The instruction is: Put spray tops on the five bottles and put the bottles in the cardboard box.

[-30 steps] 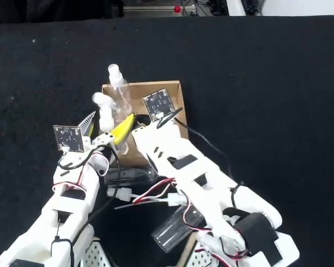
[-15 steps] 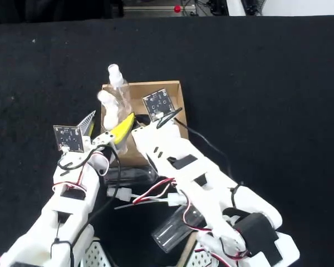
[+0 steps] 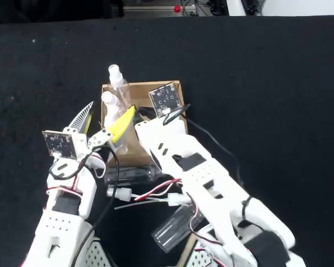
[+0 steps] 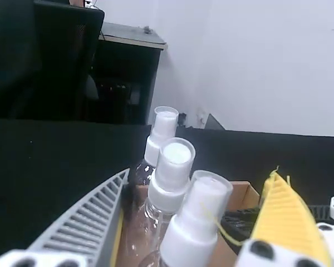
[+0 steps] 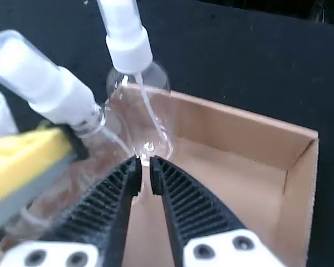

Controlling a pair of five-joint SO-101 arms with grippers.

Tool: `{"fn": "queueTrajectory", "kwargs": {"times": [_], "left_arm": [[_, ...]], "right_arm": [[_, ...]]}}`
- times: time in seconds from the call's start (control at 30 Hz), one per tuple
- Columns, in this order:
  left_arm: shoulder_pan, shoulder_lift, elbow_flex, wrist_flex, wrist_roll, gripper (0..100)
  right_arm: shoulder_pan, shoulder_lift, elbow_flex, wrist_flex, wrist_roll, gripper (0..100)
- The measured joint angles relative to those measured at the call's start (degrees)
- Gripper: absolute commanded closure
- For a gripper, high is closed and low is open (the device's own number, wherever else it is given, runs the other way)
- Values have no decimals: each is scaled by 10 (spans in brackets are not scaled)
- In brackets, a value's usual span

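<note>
Left tool [image 3: 113, 105] drawn back, open around capped bottle [image 3: 108, 114] in cardboard box [image 3: 146, 86]; right tool [image 5: 144, 167] closed.

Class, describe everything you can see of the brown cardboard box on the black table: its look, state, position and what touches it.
The brown cardboard box is a small, plain, open-topped carton with upright walls and a bare floor. It sits flat on the black table, just ahead of both arms. Inside, clear plastic bottles with white spray tops stand along the side nearer the left arm. The right gripper hangs over its inside, beside the bottles.
</note>
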Motion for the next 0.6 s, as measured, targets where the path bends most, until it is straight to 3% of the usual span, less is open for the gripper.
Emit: {"fn": "queueTrajectory", "kwargs": {"times": [0.27, 0.6], "left_arm": [[-59, -234, -1, 296, 0, 661], [-104, -247, -19, 447, 3, 661]], "right_arm": [[29, -66, 0, 101, 0, 983], [32, -127, -58, 298, 73, 982]]}}
